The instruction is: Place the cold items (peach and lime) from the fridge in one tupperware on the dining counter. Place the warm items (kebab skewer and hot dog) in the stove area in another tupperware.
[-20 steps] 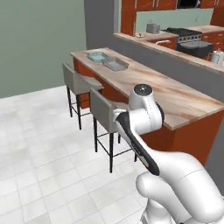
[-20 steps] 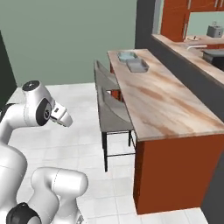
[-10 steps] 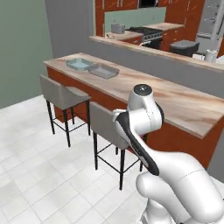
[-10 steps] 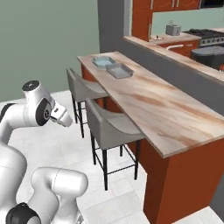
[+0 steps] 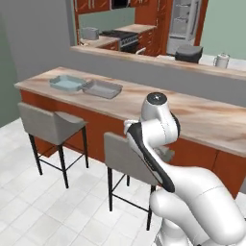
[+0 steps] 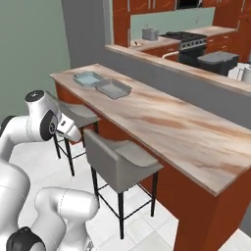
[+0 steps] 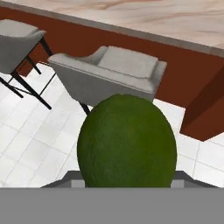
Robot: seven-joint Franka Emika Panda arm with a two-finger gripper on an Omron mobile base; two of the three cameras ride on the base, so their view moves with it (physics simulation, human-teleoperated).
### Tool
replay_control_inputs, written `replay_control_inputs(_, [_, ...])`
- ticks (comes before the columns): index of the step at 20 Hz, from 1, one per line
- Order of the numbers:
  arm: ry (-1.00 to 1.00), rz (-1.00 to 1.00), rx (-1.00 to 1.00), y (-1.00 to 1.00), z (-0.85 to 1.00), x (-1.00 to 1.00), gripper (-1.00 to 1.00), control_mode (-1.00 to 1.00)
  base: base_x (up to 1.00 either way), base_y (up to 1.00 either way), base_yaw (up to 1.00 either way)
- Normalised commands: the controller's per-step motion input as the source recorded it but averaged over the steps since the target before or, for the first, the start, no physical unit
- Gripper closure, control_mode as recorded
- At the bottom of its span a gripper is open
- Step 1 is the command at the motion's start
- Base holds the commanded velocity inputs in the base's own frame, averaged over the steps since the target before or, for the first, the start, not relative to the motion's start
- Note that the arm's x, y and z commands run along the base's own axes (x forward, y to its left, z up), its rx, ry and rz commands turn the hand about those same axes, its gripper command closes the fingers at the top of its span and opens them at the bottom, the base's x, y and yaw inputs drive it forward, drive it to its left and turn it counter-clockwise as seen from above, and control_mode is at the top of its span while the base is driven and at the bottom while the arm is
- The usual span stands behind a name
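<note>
The lime (image 7: 127, 142) was seen large and close in the hand view, seated between the fingers of the gripper (image 7: 127, 181), which was clamped on it. Beyond it a grey stool (image 7: 111, 74) stood on the white tiled floor (image 7: 30, 144) in front of the red-brown base of the bench (image 7: 144, 48). In the base views the arm was folded low beside the stools, short of the bench (image 5: 202, 120). On the bench's marbled top, toward its far left end, the light blue tray (image 5: 67, 83) and the grey tray (image 5: 102, 89) were set just beside each other. Behind a raised grey ledge (image 5: 158, 65) the stove (image 5: 126, 36) was visible among red-brown cabinets, and the fridge (image 5: 185, 21) stood open further back.
</note>
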Motion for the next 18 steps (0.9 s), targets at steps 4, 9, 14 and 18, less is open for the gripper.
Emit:
replay_control_inputs(4, [0.0, 0.0, 0.0, 0.0, 0.0, 0.0, 1.0, 1.0, 0.64, 1.0, -0.45])
replay_control_inputs(9, [0.0, 0.0, 0.0, 0.0, 0.0, 0.0, 1.0, 1.0, 0.63, 1.0, -0.45])
replay_control_inputs(14, [0.0, 0.0, 0.0, 0.0, 0.0, 0.0, 1.0, 1.0, 0.62, 1.0, -0.44])
replay_control_inputs(18, [0.0, 0.0, 0.0, 0.0, 0.0, 0.0, 1.0, 1.0, 0.61, 1.0, -0.42])
